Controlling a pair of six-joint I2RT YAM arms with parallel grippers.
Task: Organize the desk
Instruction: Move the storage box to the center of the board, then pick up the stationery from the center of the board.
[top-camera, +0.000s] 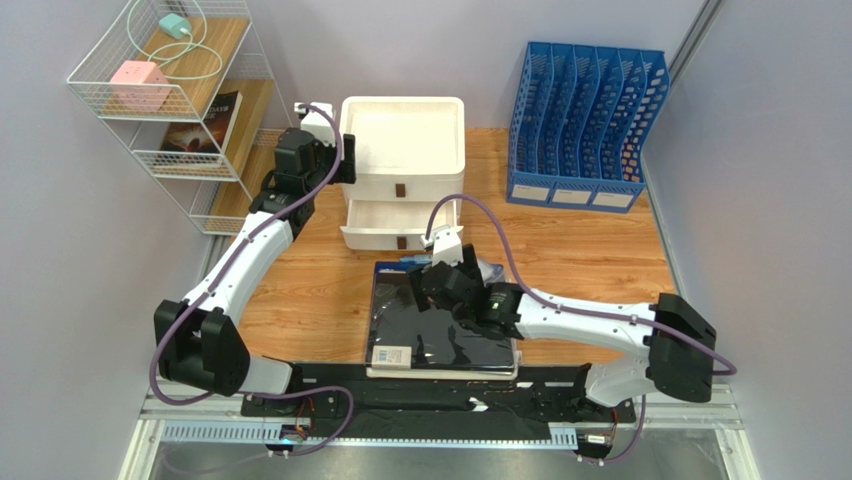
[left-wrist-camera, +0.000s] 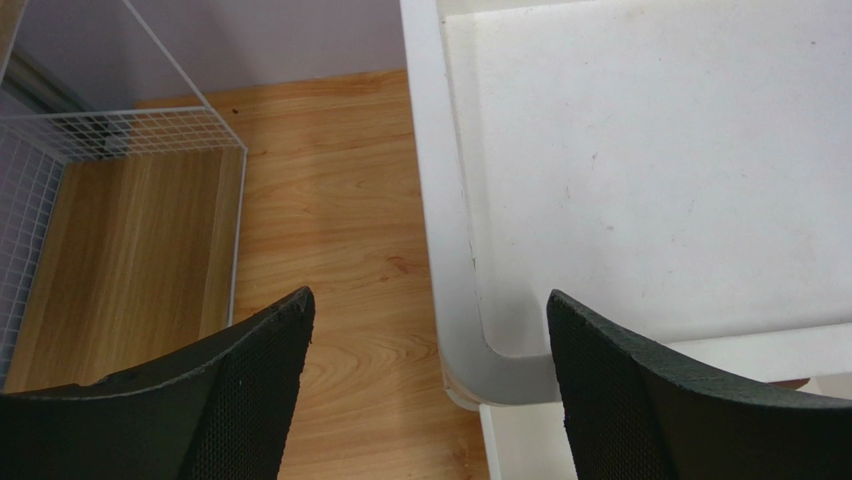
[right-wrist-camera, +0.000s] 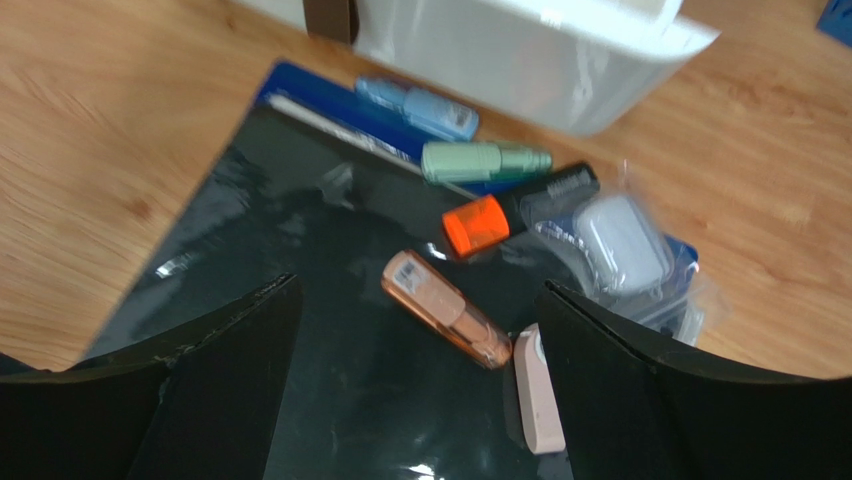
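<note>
Overhead view: the desk (top-camera: 580, 250) fills the middle of the view. A white drawer unit (top-camera: 403, 140) stands at twelve o'clock with its lower drawer (top-camera: 395, 225) pulled out, and a blue file rack (top-camera: 585, 125) stands at two o'clock. The left gripper (top-camera: 345, 160) sits at the unit's left side. The right gripper (top-camera: 430, 275) hovers over the far end of a dark folder (top-camera: 440, 340), just in front of the drawer.

Left wrist view: the jaws are wide apart and empty, with the unit's corner, bare wood and part of the wire shelf below them.

Right wrist view: the jaws are spread and hold nothing, above the loose pens on the folder. The likely step is picking up the brown tube (right-wrist-camera: 445, 310) for the drawer. It lies from ten to four o'clock, so the wrist should turn until the fingers close across its narrow width. The arm should then come straight down and keep clear of the pink bar (right-wrist-camera: 538, 390) just beside the tube's four o'clock end. The glossy folder may let the tube slide.
</note>
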